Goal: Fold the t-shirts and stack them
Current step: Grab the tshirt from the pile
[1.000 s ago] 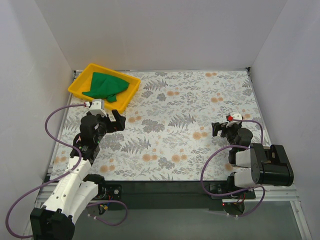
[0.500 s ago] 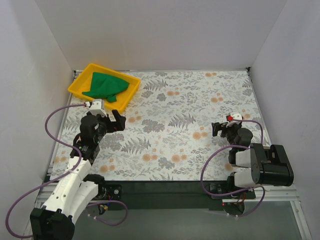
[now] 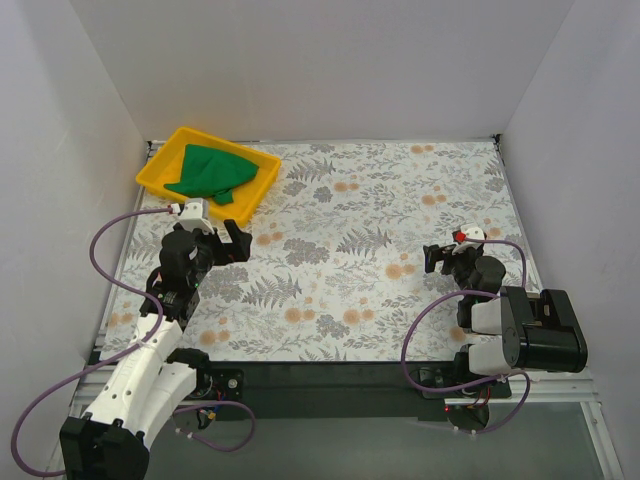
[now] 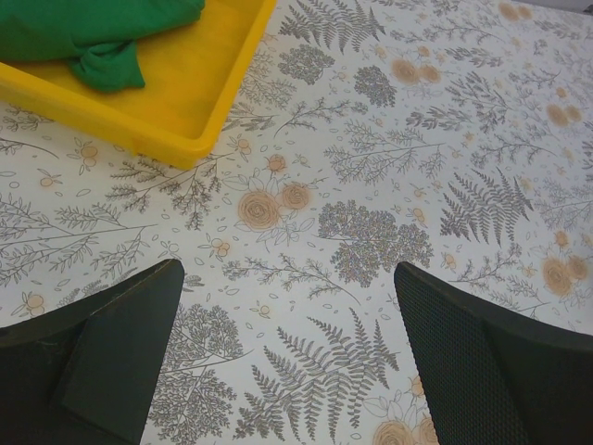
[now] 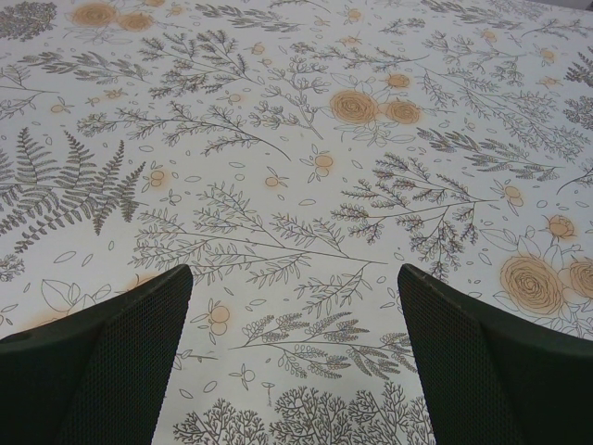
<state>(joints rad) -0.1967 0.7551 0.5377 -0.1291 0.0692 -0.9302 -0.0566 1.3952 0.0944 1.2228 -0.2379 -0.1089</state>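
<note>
Soft matt cloth t-shirt [image 3: 210,172]; smooth, slightly glossy plastic tray [image 4: 185,102]; matt floral-printed table cover [image 3: 350,250]

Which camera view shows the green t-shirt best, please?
The top external view: the whole green t-shirt lies bunched in the yellow tray. The left wrist view crops it at the frame's top; the right wrist view misses it.

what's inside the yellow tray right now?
One bunched-up bright green cotton t-shirt lies in the yellow plastic tray, covering most of its floor. The floor on the right side is bare. Anything beneath the shirt is hidden.
</note>
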